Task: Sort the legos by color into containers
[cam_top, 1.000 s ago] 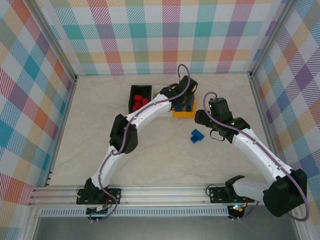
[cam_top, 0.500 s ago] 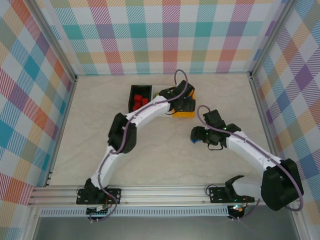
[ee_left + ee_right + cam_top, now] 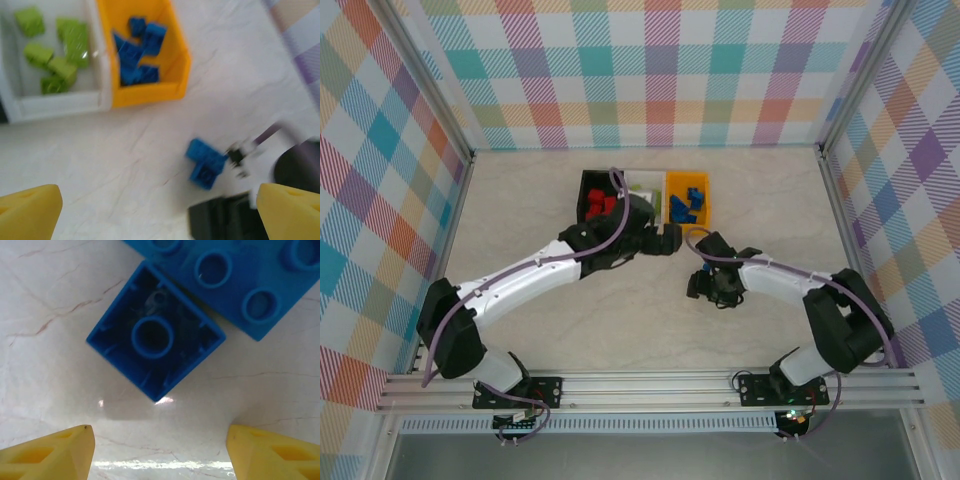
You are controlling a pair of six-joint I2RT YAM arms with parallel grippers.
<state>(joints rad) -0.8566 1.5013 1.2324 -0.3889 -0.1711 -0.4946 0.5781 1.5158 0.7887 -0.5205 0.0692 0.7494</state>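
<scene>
**Both arms have shifted**

The left gripper (image 3: 668, 240) has drawn back, near and left, from over the orange bin (image 3: 687, 222). Its fingers have spread wide, and the blue bricks (image 3: 687, 203) inside are now uncovered. The right gripper (image 3: 705, 286) has swung left to sit above the two loose blue bricks (image 3: 205, 162).

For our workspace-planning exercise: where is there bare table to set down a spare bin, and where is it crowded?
Bare: left of the black bin; right of the orange bin; the wide patch between left arm and right arm, by the rail. Crowded: in front of the bins, where the left gripper and right gripper sit by two blue bricks.
</scene>
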